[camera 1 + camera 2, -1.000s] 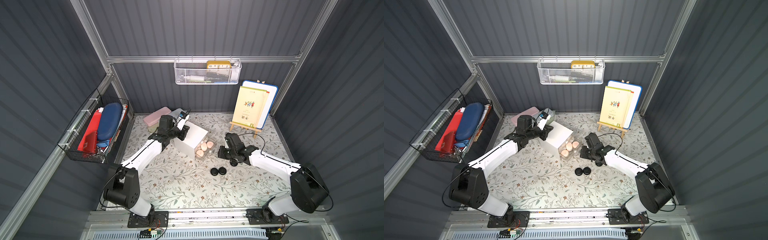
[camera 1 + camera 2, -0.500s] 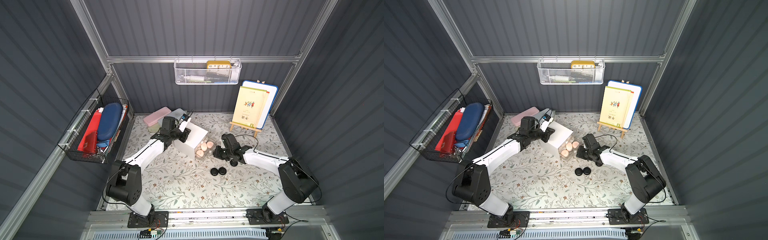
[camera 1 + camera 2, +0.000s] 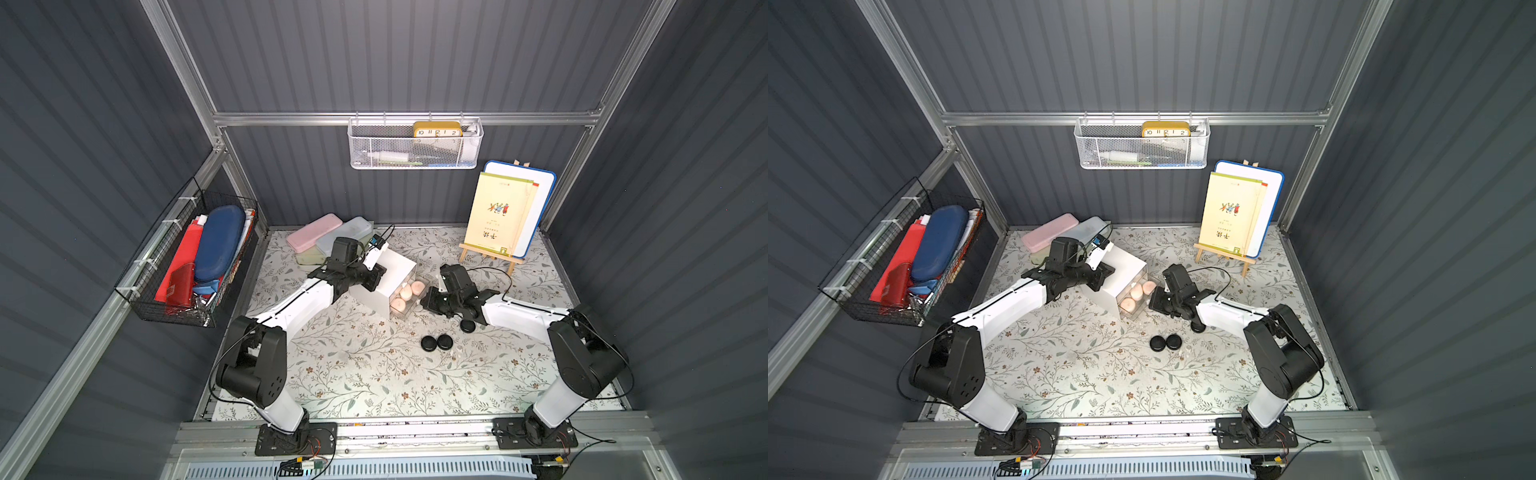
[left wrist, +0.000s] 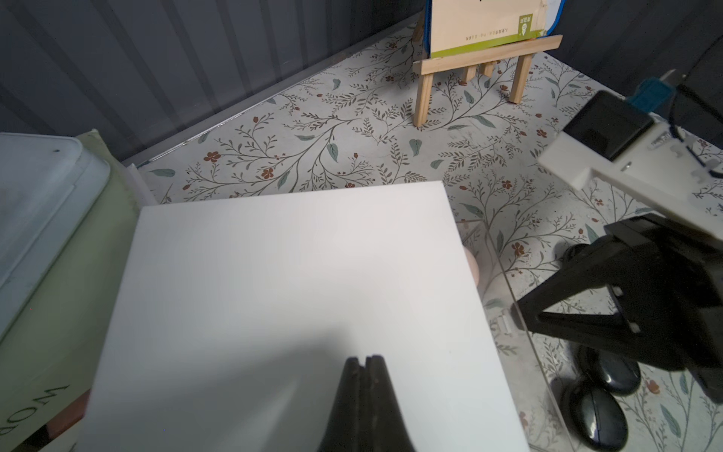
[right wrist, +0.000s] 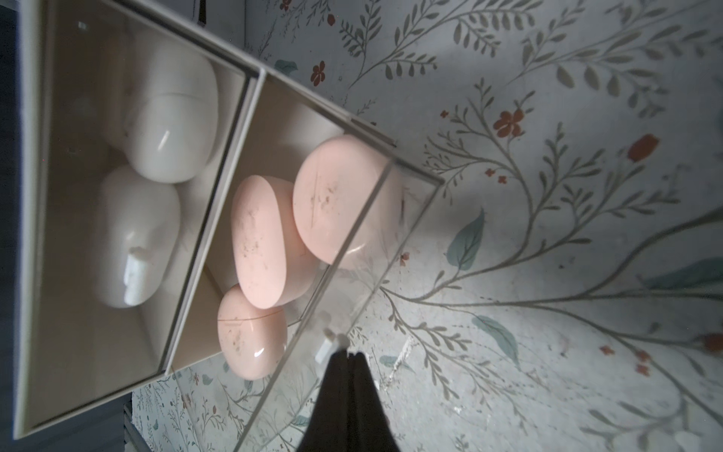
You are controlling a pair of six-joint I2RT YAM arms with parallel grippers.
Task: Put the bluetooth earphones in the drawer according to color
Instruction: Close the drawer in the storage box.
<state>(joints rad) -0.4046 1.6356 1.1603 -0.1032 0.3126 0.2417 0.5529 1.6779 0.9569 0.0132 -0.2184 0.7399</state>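
Note:
The drawer cabinet (image 3: 395, 266) is a white cube with a clear drawer (image 5: 352, 254) pulled out. Three pale pink earphones (image 3: 405, 291) lie in that drawer, also shown in the right wrist view (image 5: 266, 238). White earphones (image 5: 172, 117) lie in the closed drawer above it. Two black earphones (image 3: 436, 343) sit side by side on the table, and a third (image 3: 467, 326) lies by my right arm. My left gripper (image 4: 364, 358) is shut with its tips on the cabinet's top (image 4: 293, 274). My right gripper (image 5: 348, 352) is shut, its tips against the open drawer's front wall.
Pink (image 3: 313, 232) and pale blue (image 3: 345, 235) pencil cases lie on a pale green box (image 3: 307, 259) behind the cabinet. A book on a wooden easel (image 3: 498, 220) stands at the back right. A black wire basket (image 3: 187, 266) hangs on the left wall, a white mesh basket (image 3: 415, 145) on the back wall.
My right gripper has moved left, up to the front of the open drawer. My left gripper has shifted a little further over the cabinet's top. The pink earphones have moved slightly inward with the drawer; the black ones have not moved.

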